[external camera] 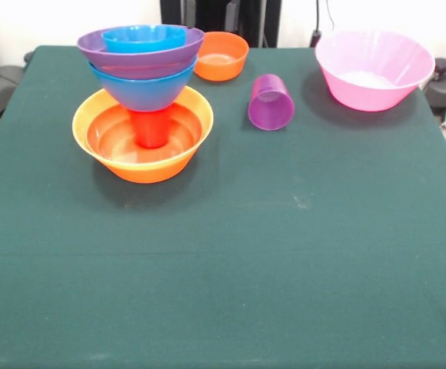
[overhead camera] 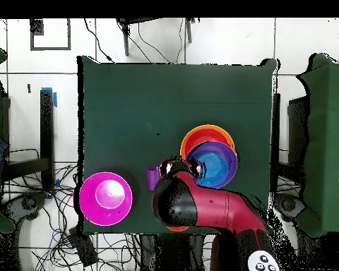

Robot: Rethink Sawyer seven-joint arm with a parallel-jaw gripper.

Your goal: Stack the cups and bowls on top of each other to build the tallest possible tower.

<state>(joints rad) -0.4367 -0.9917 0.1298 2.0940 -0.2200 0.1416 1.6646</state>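
The tower stands at the left of the front view. Its base is a large orange bowl (external camera: 142,157) (overhead camera: 207,131) holding a shallow red-orange bowl (external camera: 108,137). A red cup (external camera: 151,127) rises from the middle and carries a large blue bowl (external camera: 144,88), then a purple bowl (external camera: 141,52) (overhead camera: 227,154) with a small blue bowl (external camera: 144,37) inside. A translucent purple cup (external camera: 271,101) (overhead camera: 152,178) lies on its side mid-table. A small orange bowl (external camera: 221,55) and a large pink bowl (external camera: 374,69) (overhead camera: 105,199) stand apart. The gripper (overhead camera: 178,168) shows in both views, hovering between the purple cup and the tower.
The red and black arm (overhead camera: 207,208) reaches over the table's edge in the overhead view and covers most of the small orange bowl. A green cloth (external camera: 231,261) covers the table. Cables and chairs lie around the table.
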